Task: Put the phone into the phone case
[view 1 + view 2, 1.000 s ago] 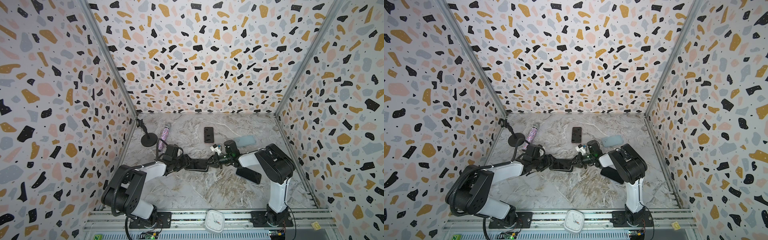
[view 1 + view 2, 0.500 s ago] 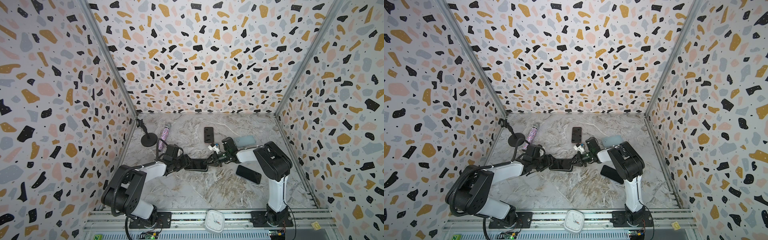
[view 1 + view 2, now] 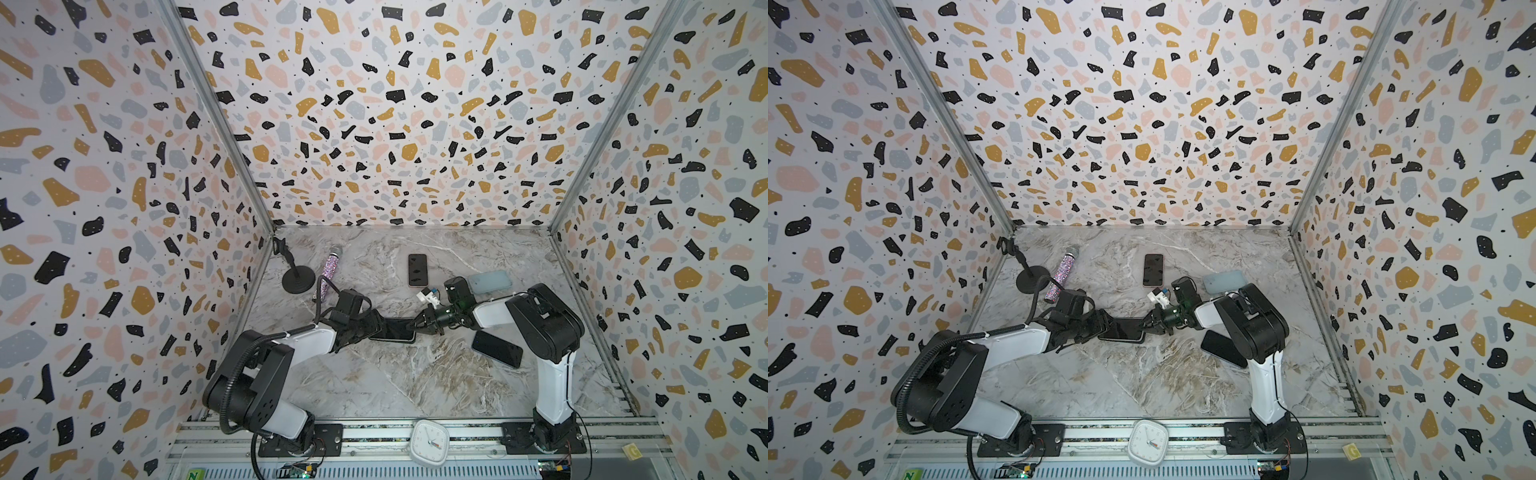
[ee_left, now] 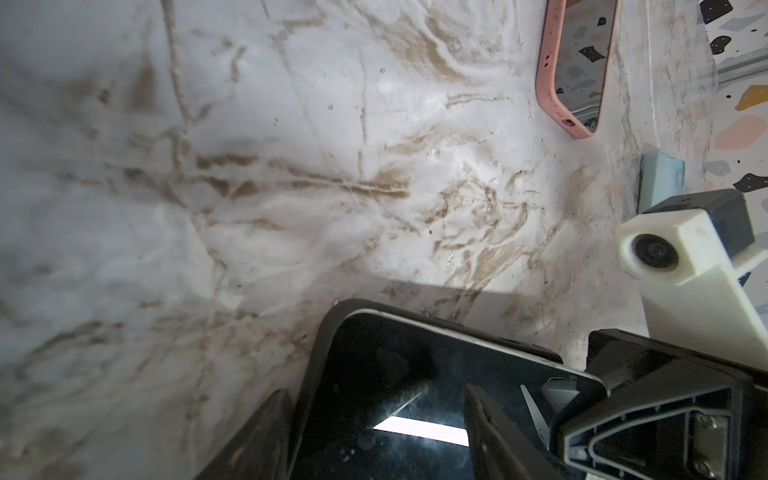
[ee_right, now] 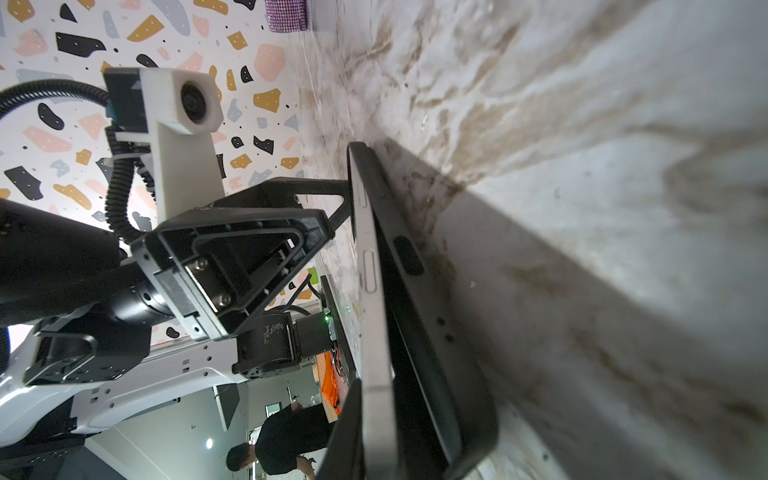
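Observation:
A dark-screened phone [image 3: 392,328] [image 3: 1121,328] lies mid-table over a black phone case [image 3: 390,340] [image 5: 436,332]. In the right wrist view the phone's silver edge [image 5: 372,291] sits in the case at its far end and tilts up out of it at the near end. My right gripper [image 3: 415,324] [image 5: 370,415] is shut on that raised end. My left gripper [image 3: 376,328] [image 4: 376,390] is open at the other end. One of its fingers [image 4: 266,436] stands outside the case rim [image 4: 316,365]; the other is over the screen [image 4: 415,374].
Behind lie a phone in a pink case [image 3: 417,270], a light blue case [image 3: 489,281], a glittery microphone [image 3: 330,270] and a black round stand [image 3: 298,280]. Another black phone [image 3: 496,349] lies by the right arm. A white clock [image 3: 429,441] sits on the front rail.
The right forearm has shifted slightly toward the back, uncovering more of the black phone beside it. The held phone and the case stay where they were; the left gripper has moved slightly to the right.

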Available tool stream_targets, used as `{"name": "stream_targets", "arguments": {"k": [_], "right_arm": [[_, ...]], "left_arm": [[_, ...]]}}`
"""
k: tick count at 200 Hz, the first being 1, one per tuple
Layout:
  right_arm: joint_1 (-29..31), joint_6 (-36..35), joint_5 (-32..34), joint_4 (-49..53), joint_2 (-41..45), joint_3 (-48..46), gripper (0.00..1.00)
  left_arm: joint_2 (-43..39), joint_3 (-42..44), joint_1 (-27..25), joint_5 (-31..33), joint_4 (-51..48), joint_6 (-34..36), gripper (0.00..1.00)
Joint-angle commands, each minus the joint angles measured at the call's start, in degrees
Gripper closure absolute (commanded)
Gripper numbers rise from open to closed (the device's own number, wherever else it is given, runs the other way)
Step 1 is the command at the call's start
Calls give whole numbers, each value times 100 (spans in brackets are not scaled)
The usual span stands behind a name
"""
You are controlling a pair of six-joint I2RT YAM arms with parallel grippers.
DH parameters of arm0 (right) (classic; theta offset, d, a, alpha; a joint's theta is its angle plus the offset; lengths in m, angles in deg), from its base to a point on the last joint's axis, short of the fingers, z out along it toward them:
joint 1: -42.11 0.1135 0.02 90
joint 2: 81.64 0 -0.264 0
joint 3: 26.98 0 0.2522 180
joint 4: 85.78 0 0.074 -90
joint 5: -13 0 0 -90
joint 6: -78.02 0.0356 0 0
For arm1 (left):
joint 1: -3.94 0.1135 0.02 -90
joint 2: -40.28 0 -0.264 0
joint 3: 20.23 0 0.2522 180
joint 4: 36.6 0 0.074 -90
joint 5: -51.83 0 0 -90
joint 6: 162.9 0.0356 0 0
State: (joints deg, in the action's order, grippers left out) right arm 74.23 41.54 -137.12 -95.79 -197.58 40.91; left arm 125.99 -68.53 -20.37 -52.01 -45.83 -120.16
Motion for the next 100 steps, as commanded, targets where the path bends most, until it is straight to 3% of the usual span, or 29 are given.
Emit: {"name": "stream_targets", "arguments": {"k": [1,100], "right_arm": [[437,279,606,356,-228,-123,92],[526,34,600,689,-320,213,86]], "left_arm": [[79,-79,-375,-748,135,-213,34],[23,-92,-549,-681,146,-222,34]]}}
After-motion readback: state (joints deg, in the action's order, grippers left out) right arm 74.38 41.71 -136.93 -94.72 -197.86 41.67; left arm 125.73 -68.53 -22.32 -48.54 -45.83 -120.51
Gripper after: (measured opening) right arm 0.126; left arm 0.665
